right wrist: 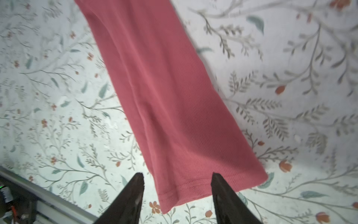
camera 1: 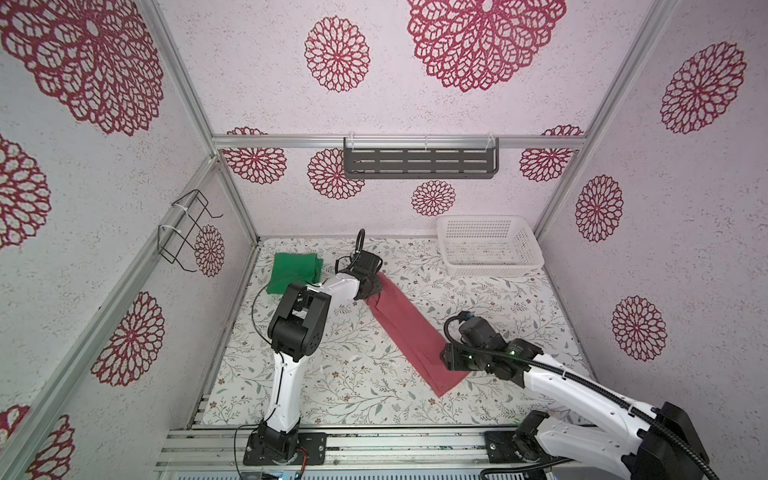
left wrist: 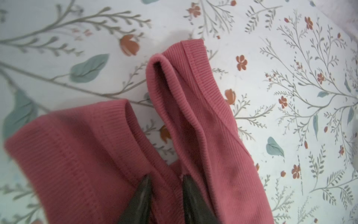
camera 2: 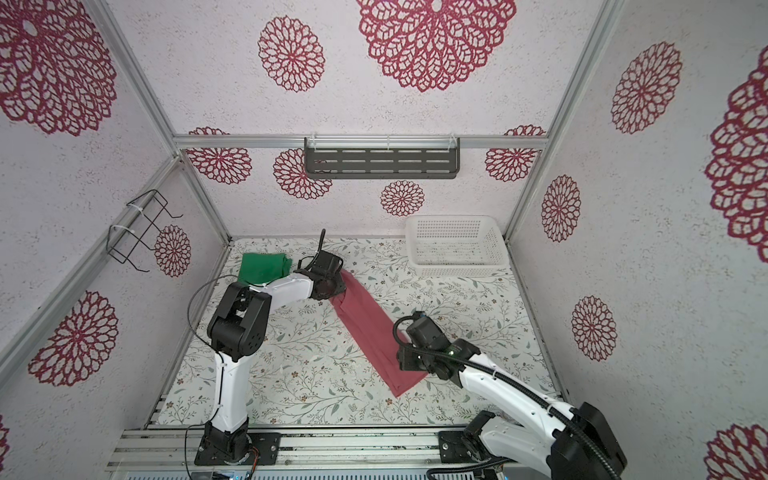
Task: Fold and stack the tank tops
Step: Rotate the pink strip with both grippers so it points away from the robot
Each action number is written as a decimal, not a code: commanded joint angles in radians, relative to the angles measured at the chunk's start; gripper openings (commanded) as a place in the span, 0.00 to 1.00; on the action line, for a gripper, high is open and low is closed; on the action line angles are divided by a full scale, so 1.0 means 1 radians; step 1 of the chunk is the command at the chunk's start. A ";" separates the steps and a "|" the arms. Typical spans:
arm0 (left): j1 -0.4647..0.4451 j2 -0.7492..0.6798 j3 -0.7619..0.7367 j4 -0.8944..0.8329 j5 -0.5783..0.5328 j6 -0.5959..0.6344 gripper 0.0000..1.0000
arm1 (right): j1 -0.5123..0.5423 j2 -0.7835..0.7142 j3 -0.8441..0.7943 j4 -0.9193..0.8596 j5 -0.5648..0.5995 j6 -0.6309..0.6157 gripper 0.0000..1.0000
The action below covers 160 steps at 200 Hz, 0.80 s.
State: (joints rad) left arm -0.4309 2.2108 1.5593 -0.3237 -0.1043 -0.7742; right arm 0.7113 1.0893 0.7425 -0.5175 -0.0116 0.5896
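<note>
The dusty pinkish-red tank top [camera 1: 409, 328] lies flat on the floral table [camera 1: 332, 374] as a long narrow strip. Its long axis runs diagonally from the far left to the near right. The strap end points toward the folded green tank top [camera 1: 293, 270], which sits apart from it in the far left corner. The left gripper [left wrist: 166, 180] is at the strap end, fingertips narrowly apart with a ridge of cloth between them; whether it pinches cannot be told. The right gripper [right wrist: 177, 177] stands spread wide astride the hem, holding nothing. A crosswise fold would likely carry the hem toward the straps, and the right arm is nearer the hem.
</note>
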 commanded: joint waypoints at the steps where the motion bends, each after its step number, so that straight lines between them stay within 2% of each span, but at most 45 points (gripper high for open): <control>1: 0.009 0.011 0.055 -0.099 0.074 0.137 0.39 | -0.043 0.071 0.090 -0.120 -0.041 -0.182 0.58; 34: 0.021 -0.082 0.082 -0.240 0.013 0.239 0.53 | -0.063 0.255 0.147 -0.012 -0.067 -0.239 0.50; 73: 0.036 -0.168 0.022 -0.295 0.002 0.232 0.55 | -0.062 0.359 0.137 0.085 -0.127 -0.256 0.40; 136: 0.047 0.007 0.103 -0.228 0.096 0.150 0.51 | -0.052 0.407 0.010 0.214 -0.129 -0.190 0.32; 160: 0.046 0.124 0.189 -0.225 0.152 0.144 0.51 | 0.003 0.404 -0.019 0.229 -0.106 -0.119 0.32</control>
State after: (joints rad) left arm -0.3897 2.2349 1.6726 -0.5686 -0.0273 -0.6170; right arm 0.6659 1.4975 0.7406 -0.3244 -0.1310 0.3912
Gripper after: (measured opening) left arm 0.507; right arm 0.318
